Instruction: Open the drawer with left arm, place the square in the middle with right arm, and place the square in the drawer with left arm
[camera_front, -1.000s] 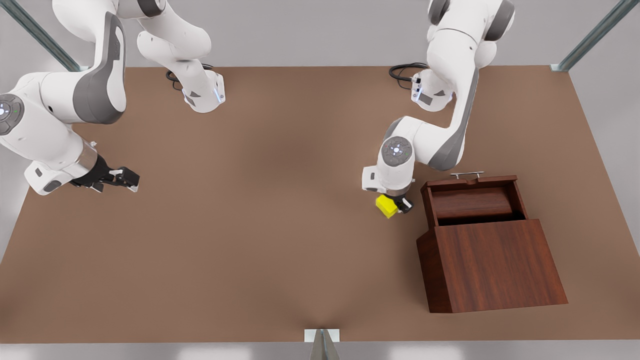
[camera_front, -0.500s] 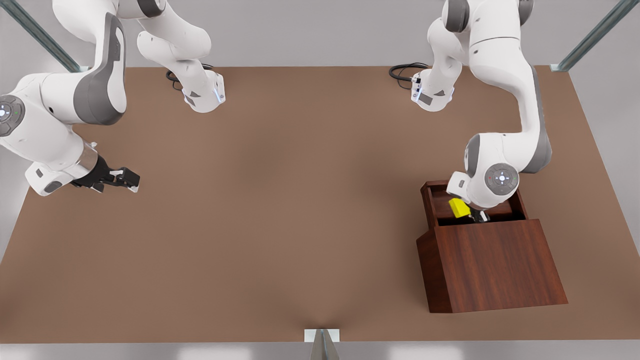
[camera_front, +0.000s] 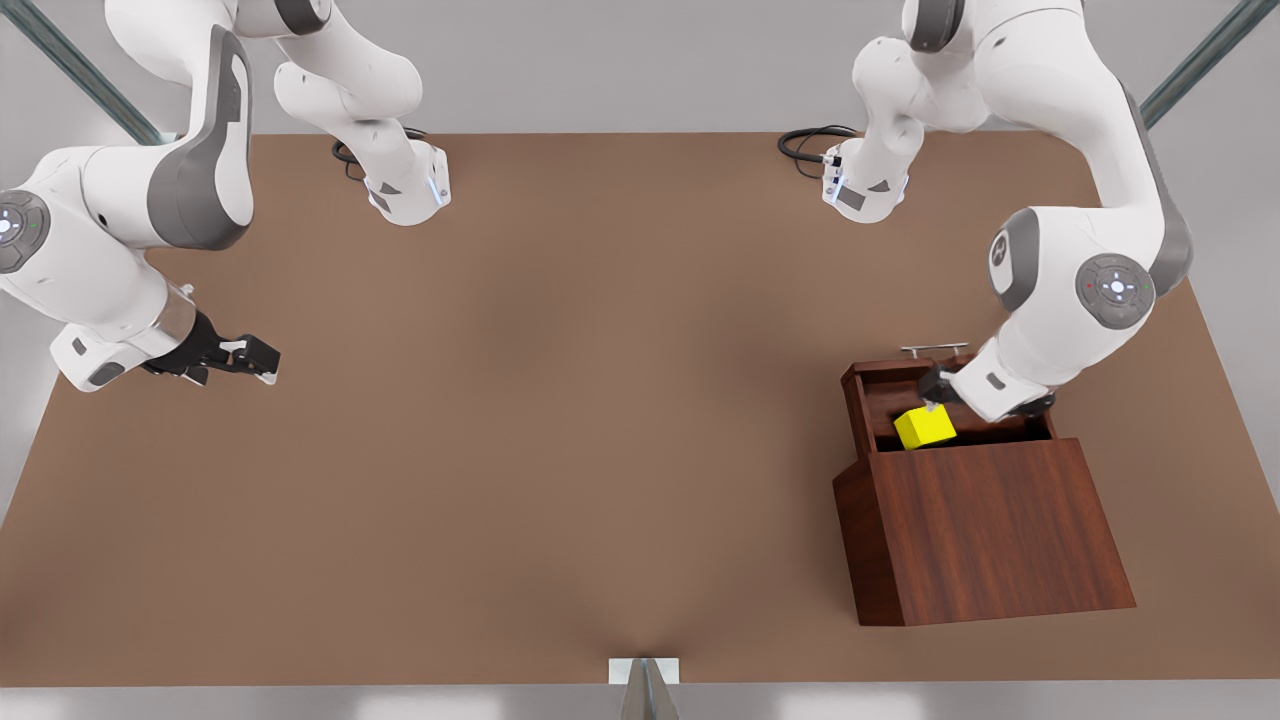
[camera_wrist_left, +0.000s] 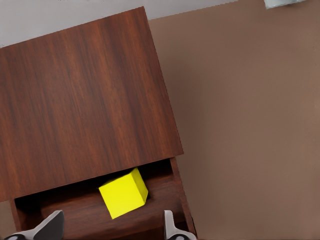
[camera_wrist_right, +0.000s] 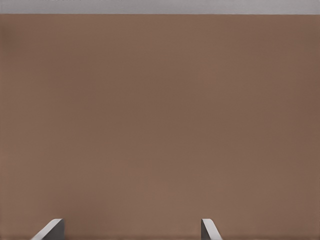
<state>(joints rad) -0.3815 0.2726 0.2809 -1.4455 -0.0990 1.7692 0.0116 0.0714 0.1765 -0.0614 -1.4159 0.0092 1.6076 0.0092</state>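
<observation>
1. A brown tabletop (camera_front: 560, 420) filled the front view, with a white robot arm at each side.
2. A dark wooden cabinet (camera_front: 990, 525) stood at the front view's right, its drawer (camera_front: 868, 400) pulled open toward the arm bases, the silver handle (camera_front: 934, 349) at its far edge.
3. The left arm (camera_front: 1080, 290) reached over the open drawer, with the left gripper (camera_front: 938, 392) just above the tray. In the left wrist view its fingertips (camera_wrist_left: 50, 226) stood spread wide, with nothing between them.
4. The right gripper (camera_front: 245, 358) waited near the table's edge at the front view's left, well apart from the cabinet, fingers apart and empty.
5. The yellow square (camera_front: 925, 427) lay inside the drawer, close under the cabinet's slanted top, free of the fingers.
6. Risk, as a judgement: on pulling back, a low finger could have clipped the square or snagged the drawer wall and shifted the tray; the cube sat tilted, so it might also have rolled.
</observation>
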